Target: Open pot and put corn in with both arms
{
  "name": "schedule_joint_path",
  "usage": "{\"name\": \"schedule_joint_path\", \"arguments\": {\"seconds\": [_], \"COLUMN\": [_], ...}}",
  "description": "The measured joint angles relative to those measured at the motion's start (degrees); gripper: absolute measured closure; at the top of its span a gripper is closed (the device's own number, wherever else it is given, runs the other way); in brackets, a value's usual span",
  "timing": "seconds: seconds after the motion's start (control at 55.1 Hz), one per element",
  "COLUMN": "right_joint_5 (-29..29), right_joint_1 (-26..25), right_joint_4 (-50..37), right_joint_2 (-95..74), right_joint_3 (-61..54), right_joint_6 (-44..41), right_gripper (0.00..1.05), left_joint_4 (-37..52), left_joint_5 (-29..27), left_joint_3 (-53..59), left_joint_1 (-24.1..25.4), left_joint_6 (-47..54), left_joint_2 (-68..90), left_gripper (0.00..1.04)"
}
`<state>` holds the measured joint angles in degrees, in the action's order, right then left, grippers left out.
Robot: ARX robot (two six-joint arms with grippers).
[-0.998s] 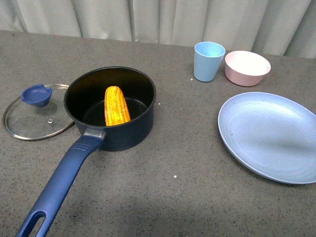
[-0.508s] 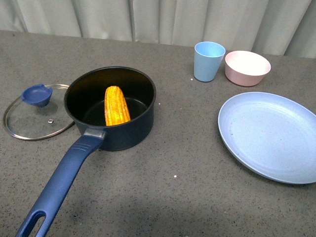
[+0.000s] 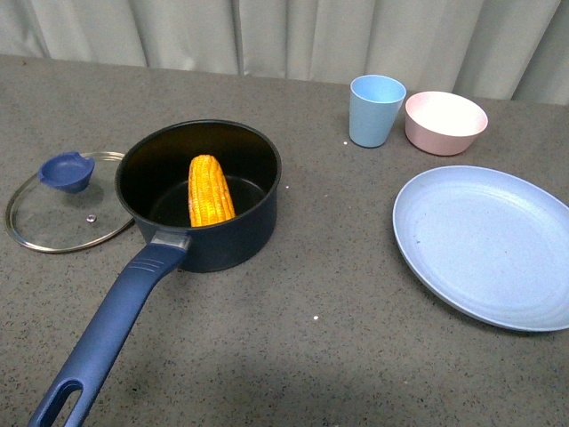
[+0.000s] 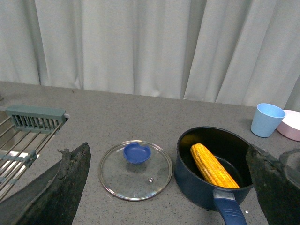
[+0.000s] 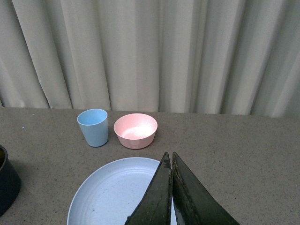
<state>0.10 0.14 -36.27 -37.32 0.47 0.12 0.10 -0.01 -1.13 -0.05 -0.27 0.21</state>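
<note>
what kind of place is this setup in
Probably a staged kitchen-style tabletop, not a real kitchen: a dark navy saucepan holding a yellow corn cob, a glass lid beside it, a metal dish rack, and pale curtains behind the grey speckled counter.

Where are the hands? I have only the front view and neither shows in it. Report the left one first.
Observer: The left hand is open, its fingers wide apart and holding nothing. Its camera looks toward the glass lid and the pot, with the corn lying inside.
Operator: Now give me the right one.
Observer: The right hand is shut, fingertips pressed together with nothing between them. It points toward the blue plate.
</note>
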Motion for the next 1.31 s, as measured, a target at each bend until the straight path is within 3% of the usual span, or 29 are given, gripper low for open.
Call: {"name": "schedule_joint_path", "arguments": {"seconds": [0.617, 1.179, 1.306], "right_joint_5": [-0.02, -0.07, -0.2], "right_joint_1": [0.0, 0.0, 0.0], "right_joint_4": [17.25, 26.16, 35.78], "right_joint_2": [18.45, 27.43, 35.54], "right_joint_3": [-0.17, -0.17, -0.13], "right_joint_6": [0.0, 0.0, -0.07], "right_gripper": [1.04, 1.04, 1.04], "left_joint_4": [0.0, 0.0, -0.02], "left_joint_5": [0.0, 0.0, -0.04], "left_joint_3": [0.0, 0.0, 0.0], "left_joint_1": [0.0, 0.0, 0.0], "left_joint_6": [0.0, 0.0, 0.0], "left_joint_2": [0.0, 0.0, 0.0], "left_gripper": [0.06, 0.06, 0.06]}}
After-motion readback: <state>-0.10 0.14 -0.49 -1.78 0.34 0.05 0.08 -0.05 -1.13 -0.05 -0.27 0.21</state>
